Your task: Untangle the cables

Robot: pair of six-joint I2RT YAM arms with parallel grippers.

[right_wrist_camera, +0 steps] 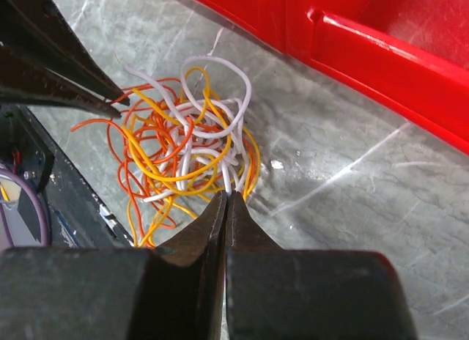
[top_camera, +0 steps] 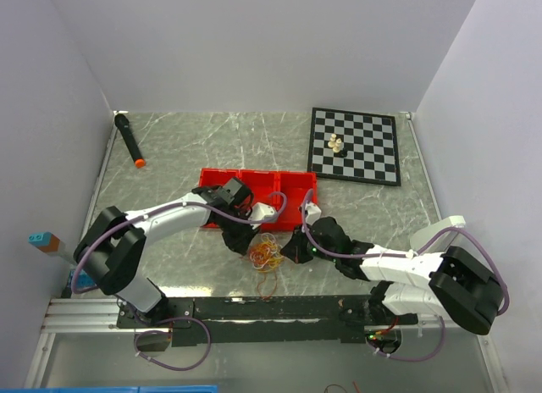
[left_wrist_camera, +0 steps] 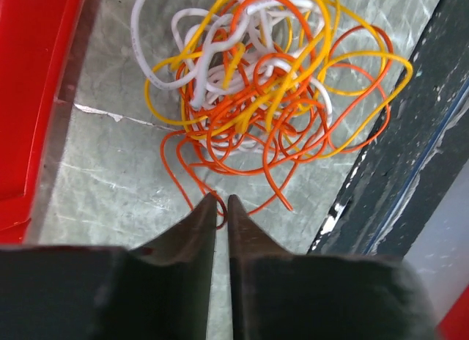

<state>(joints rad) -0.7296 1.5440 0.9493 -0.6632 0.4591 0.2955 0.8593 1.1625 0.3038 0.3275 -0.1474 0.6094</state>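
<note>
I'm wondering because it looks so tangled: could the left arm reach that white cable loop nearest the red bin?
Probably yes. The white cable loop sticks out from the cable clump, and bare table runs from the left tool up to it.

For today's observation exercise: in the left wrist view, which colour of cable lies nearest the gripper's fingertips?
The orange cable: its lowest loop reaches the tips of the left gripper, while the yellow cable and white cable lie farther up.

No lettering, label, brand or number is legible anywhere — none at all.
</note>
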